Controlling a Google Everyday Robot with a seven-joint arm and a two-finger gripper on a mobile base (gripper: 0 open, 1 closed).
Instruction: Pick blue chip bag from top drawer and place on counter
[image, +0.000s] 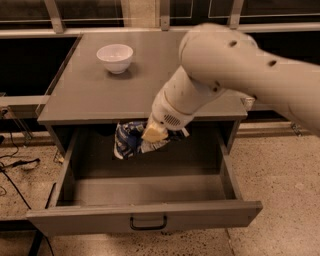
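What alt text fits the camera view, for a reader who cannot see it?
The gripper holds the blue chip bag over the open top drawer, just under the front edge of the counter. A white bowl sits on the counter, back left.
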